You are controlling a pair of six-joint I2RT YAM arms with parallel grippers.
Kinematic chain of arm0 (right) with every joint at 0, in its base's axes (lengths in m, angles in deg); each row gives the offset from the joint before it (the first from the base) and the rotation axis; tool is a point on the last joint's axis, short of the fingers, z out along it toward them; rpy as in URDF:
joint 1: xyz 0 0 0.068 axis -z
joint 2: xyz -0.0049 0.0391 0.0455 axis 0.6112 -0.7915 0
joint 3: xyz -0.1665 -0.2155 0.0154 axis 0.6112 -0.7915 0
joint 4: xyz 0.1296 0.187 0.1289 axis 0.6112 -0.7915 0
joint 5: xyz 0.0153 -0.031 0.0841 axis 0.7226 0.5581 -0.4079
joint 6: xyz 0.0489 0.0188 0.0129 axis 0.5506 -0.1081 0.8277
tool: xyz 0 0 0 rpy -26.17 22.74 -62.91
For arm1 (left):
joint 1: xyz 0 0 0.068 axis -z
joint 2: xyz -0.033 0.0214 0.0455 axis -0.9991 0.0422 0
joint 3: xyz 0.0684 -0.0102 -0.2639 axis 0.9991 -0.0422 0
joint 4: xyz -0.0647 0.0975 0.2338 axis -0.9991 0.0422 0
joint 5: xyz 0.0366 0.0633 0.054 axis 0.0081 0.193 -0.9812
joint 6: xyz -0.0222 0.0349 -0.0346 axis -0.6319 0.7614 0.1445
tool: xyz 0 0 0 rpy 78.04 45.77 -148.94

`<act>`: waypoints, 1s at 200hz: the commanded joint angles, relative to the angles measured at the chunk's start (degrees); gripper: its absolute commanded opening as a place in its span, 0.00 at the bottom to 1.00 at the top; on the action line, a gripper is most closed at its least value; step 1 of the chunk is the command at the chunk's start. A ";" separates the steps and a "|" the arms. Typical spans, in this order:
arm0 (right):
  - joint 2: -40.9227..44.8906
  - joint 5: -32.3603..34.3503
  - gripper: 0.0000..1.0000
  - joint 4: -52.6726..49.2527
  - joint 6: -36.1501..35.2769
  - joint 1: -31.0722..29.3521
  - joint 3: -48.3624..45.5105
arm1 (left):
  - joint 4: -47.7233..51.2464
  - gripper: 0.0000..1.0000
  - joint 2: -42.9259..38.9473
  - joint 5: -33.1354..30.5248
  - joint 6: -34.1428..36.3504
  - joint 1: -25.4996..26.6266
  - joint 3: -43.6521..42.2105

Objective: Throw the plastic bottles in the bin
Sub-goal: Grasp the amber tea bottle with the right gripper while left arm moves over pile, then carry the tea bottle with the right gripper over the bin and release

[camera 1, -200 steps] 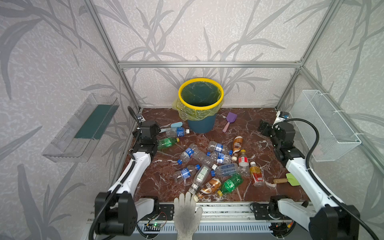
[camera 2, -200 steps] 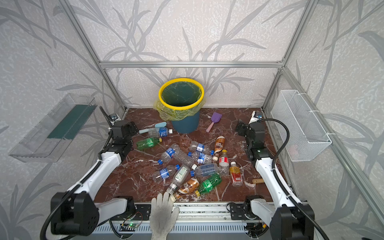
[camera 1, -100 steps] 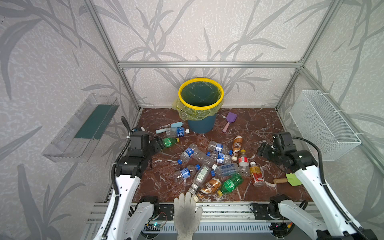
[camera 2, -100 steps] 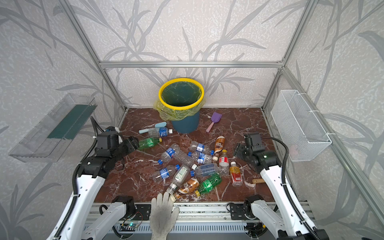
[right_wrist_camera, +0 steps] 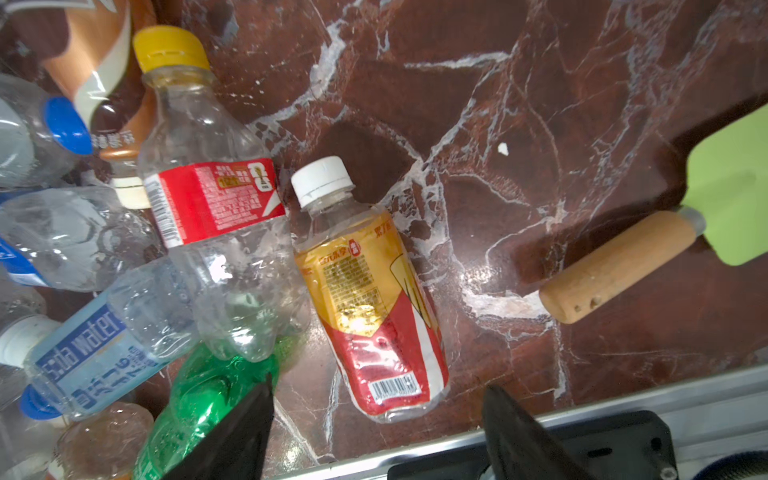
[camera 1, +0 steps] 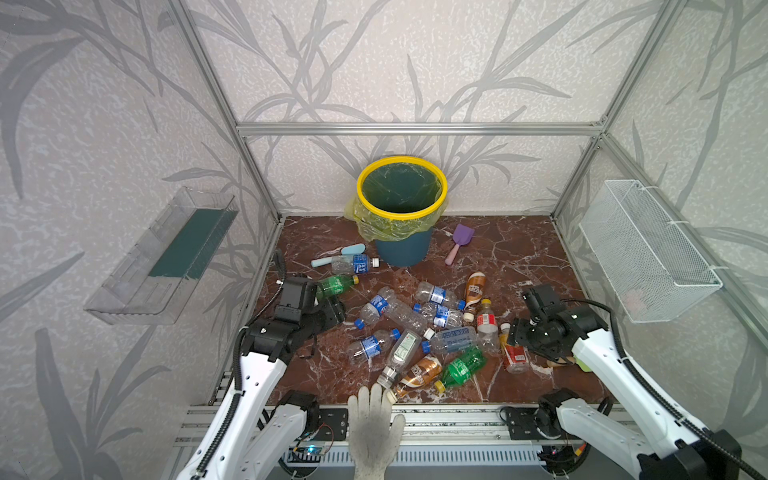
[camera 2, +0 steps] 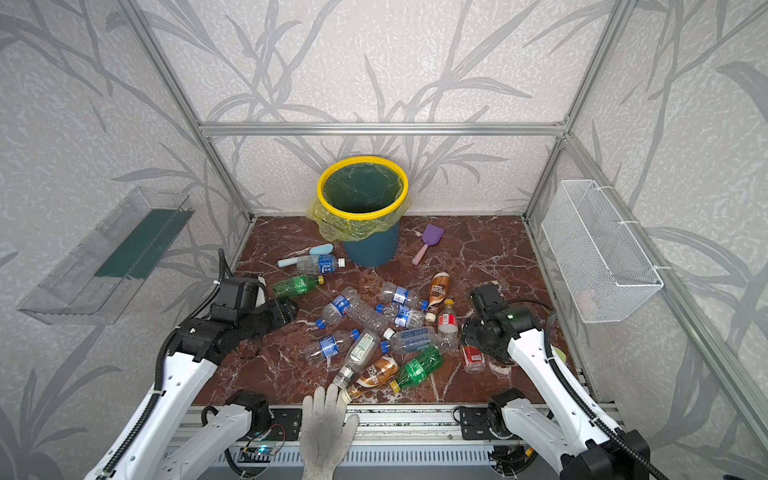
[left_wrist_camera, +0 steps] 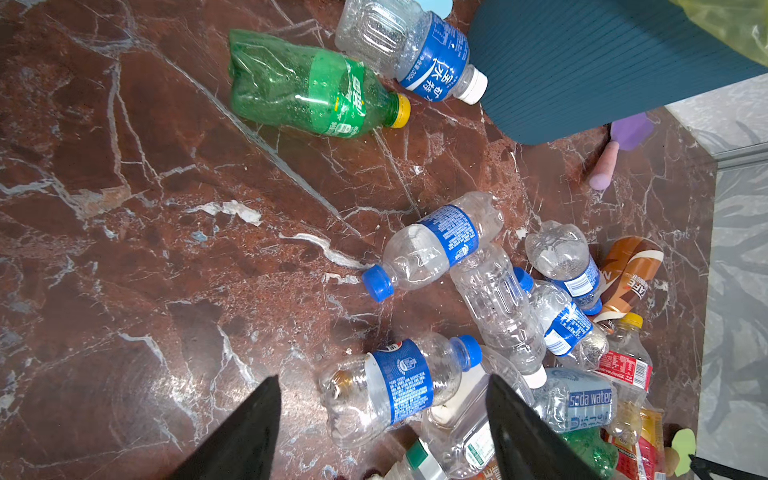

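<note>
Several plastic bottles (camera 1: 415, 324) lie in a heap on the red marble table, in front of the bin (camera 1: 402, 251) with its yellow rim. My left gripper (left_wrist_camera: 382, 380) is open, well above the table at the heap's left side. A clear bottle with a blue label (left_wrist_camera: 395, 390) lies on the table beyond its fingers, untouched. A green bottle (camera 1: 336, 284) lies just behind that gripper (camera 1: 334, 309). My right gripper (right_wrist_camera: 377, 386) is open at the heap's right side, over the base of a red-and-gold labelled bottle (right_wrist_camera: 370, 299). Nothing is held.
A purple shovel (camera 1: 459, 241) and a light-blue one (camera 1: 340, 254) lie beside the bin. A green shovel with a wooden handle (right_wrist_camera: 623, 262) lies right of the red bottle. A gloved hand (camera 1: 374, 419) rests at the front edge. Wire basket (camera 1: 648, 253) and clear tray (camera 1: 166, 253) hang on the side walls.
Both arms have swung from the back of the table forward and down towards the heap, the left to its left side, the right to its right side. The bottles have not moved.
</note>
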 commanded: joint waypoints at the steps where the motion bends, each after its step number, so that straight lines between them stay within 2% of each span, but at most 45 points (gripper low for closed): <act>1: -1.40 -0.06 0.80 0.70 1.22 -0.32 -1.95 | 1.00 0.78 0.23 -0.20 -0.98 0.32 -0.33; 96: -10.18 0.04 0.82 9.12 1.10 -0.34 -4.88 | 0.82 0.78 1.00 -0.62 -1.33 0.93 -0.11; 200: -19.75 1.15 0.70 10.79 -1.53 0.98 -3.43 | 1.50 0.78 0.78 -0.84 -1.51 1.24 0.59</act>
